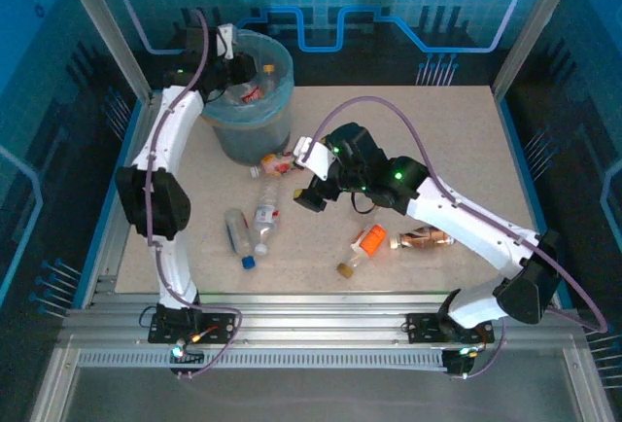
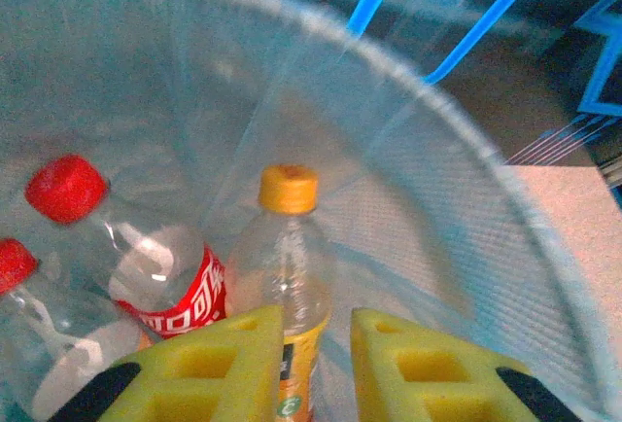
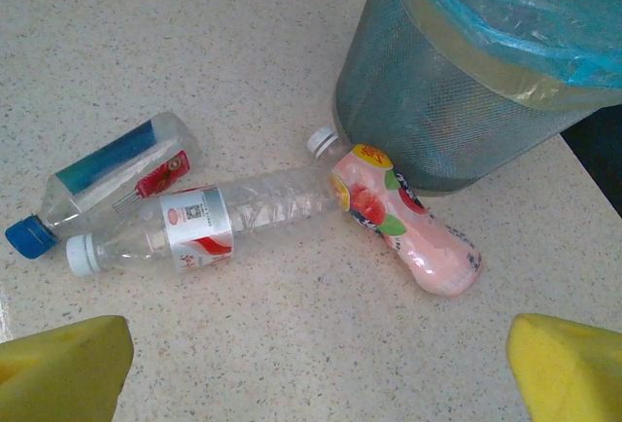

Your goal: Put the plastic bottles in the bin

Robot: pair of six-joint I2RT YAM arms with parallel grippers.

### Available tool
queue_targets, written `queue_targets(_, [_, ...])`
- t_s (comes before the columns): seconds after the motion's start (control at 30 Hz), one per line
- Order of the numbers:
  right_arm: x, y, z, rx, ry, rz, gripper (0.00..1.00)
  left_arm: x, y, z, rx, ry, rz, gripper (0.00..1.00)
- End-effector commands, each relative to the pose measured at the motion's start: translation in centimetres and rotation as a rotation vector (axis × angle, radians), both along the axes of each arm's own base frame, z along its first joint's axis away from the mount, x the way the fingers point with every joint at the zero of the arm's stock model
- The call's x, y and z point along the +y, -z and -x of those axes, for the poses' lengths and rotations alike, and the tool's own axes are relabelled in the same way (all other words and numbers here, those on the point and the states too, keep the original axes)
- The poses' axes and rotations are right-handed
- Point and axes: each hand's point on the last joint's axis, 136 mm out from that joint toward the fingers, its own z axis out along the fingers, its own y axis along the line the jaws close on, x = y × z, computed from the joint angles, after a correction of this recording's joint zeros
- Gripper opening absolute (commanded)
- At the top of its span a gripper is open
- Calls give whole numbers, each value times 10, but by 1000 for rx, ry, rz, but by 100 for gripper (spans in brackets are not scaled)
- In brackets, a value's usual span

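Inside the bin (image 2: pixel 457 198), an orange-capped bottle (image 2: pixel 289 257) stands nearly upright against the translucent wall, with its cap toward 12 o'clock in the left wrist view. At its 9 o'clock lies a red-capped bottle (image 2: pixel 146 266) with a red label. A second red-capped bottle (image 2: pixel 39 344) shows at 8 o'clock, at the frame's edge. The left gripper (image 2: pixel 316 369) hangs over the bin's mouth with its yellow pads a narrow gap apart. The lower body of the orange-capped bottle shows in that gap, but I cannot tell whether the pads press on it.

Seen from above, the bin stands at about 11 o'clock on the table (image 1: pixel 457 150). A pink bottle (image 1: pixel 277 162) lies just beside the bin's foot, at its 5 o'clock. At the pink bottle's 6 o'clock lies a clear white-capped bottle (image 1: pixel 265 216). In the right wrist view its base meets the pink bottle's shoulder. Just beside it, at its 8 o'clock, lies a blue-capped bottle (image 1: pixel 237 232).

Well apart from these, at about 5 o'clock from the table's middle, lies an orange-labelled bottle (image 1: pixel 367 243), with a brown bottle (image 1: pixel 425 239) near it at its 3 o'clock.

The right gripper (image 1: pixel 313 193) hovers over bare table at the pink bottle's 4 o'clock. Its jaws are spread wide, with its yellow pads at the lower corners of its own wrist view.
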Motion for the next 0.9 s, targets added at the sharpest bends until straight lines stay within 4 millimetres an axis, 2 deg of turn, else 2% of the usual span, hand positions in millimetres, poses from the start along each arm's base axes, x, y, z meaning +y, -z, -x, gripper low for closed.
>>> queue_targets(0.0, [6,-8,0,1,9,-13,100,-2,-100,37,-239,11,28,36])
queue_targets(0.1, [4,-7,-7,24,57,-20,100,2,-122,64,-316,6,3,44])
queue_targets(0.2, [-5,-7,-22,83,173,-61,100,8,-123,94,-356,-8,-31,47])
queue_targets(0.37, [-42,-1,-46,214,389,-132,100,2,-103,150,-377,45,-57,50])
queue_targets(0.53, [-117,17,-53,369,667,-200,100,-28,-56,201,-346,204,-105,53])
queue_targets(0.67, [-182,24,-39,394,834,-275,100,-60,-20,237,-317,359,-160,57])
queue_targets(0.77, [-214,24,-21,360,868,-254,100,-79,-1,257,-299,463,-187,58])
queue_targets(0.8, [-219,24,-14,342,844,-229,100,-83,6,263,-290,498,-186,61])
queue_targets(0.87, [-210,19,4,324,695,-191,100,-89,17,271,-277,544,-177,61])
